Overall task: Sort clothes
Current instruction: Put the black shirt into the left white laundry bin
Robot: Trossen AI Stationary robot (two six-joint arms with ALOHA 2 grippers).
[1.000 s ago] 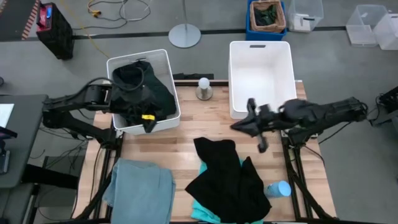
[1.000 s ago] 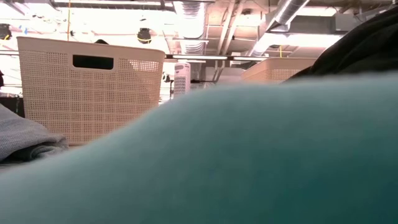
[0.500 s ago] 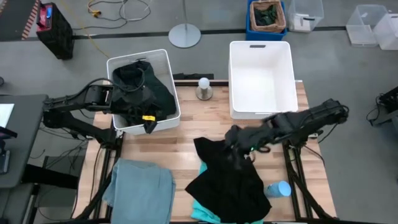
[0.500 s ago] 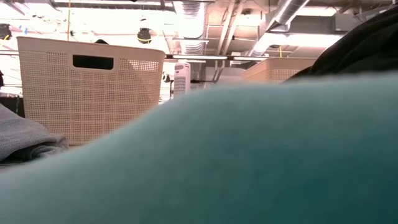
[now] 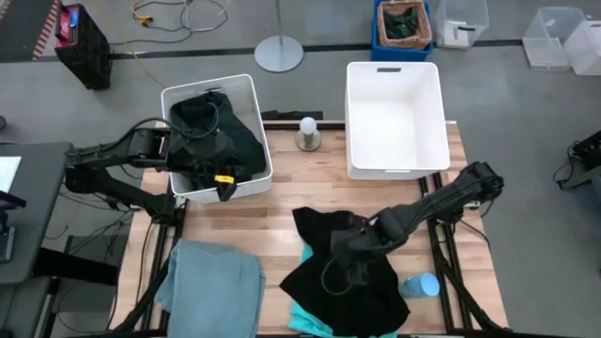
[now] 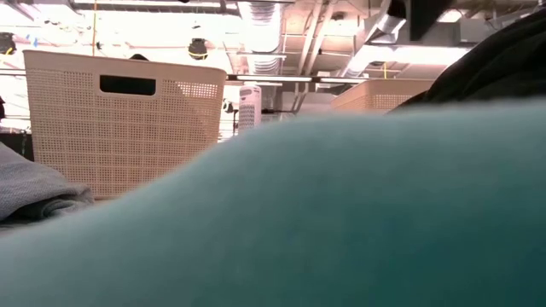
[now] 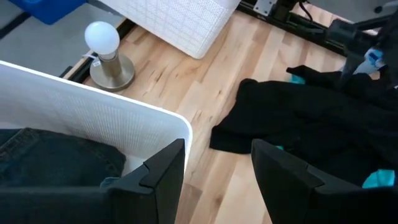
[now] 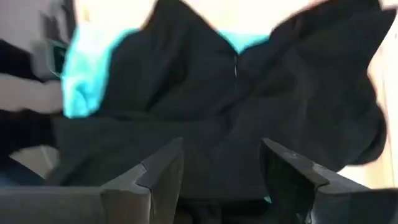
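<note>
Near the wooden surface's (image 5: 282, 202) front edge, the open right tool (image 8: 222, 177) hovers over the limp black fabric garment (image 5: 343, 268), best pinched at a raised fold.

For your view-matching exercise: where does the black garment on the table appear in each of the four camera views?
High view: the black garment is spread at the table's front centre, under the right gripper.
Low view: a dark fold at the upper right edge, behind the blurred turquoise garment.
Left wrist view: at the right, on the wood.
Right wrist view: fills the middle.
Shared landmark: turquoise fabric peeking from beneath it.
</note>
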